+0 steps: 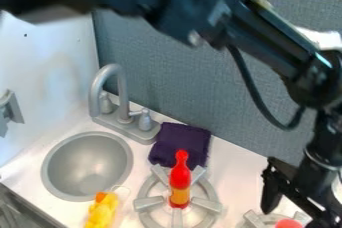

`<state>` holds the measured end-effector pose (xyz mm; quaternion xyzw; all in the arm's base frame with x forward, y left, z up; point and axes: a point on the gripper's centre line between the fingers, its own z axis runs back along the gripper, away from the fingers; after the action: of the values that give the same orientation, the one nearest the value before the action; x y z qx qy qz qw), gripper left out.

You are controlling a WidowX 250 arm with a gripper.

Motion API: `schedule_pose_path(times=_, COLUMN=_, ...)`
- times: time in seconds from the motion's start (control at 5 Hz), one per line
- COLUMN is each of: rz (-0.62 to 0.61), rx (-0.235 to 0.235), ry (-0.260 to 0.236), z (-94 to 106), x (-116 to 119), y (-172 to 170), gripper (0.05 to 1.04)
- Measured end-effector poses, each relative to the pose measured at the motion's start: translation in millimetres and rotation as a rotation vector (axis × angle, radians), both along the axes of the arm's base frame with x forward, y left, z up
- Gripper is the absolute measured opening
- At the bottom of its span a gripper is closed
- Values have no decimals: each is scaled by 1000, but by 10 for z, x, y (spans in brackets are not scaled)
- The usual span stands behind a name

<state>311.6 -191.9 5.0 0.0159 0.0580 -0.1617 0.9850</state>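
Red bottle (180, 177) — label (180, 194) illegible — stands on a burner (149, 202), tool (298, 213) well apart.

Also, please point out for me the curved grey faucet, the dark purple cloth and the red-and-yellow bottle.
Grey faucet (123, 97), camera view: on its spout.
Purple cloth (181, 141), camera view: near its middle.
Red-and-yellow bottle (180, 179), camera view: on its red body.
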Motion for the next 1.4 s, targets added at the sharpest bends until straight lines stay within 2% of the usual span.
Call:
schedule_pose_path(times=0.2, rz=12, rx=-30, ry=-20, z=121, x=-11, y=117, gripper=1005)
schedule_pose_path(times=0.4, rz=59, rx=-25, ry=-65, z=477, x=-48, y=448, gripper=1004)
schedule_pose_path(times=0.6, rz=123, rx=-5, ry=-87, z=730, x=59, y=886, gripper=1004)
schedule_pose_path(times=0.8, rz=178, rx=31, ry=-82, z=742, x=145, y=1303, gripper=1004)
schedule_pose_path(times=1.0, rz=236, rx=26, ry=-94, z=680, x=264, y=1752, gripper=1004)
schedule_pose_path(times=1.2, rz=243, rx=37, ry=-87, z=395, x=345, y=2034, gripper=1004)
schedule_pose_path(times=1.4, rz=237, rx=27, ry=-81, z=125, x=489, y=2239, gripper=1004)
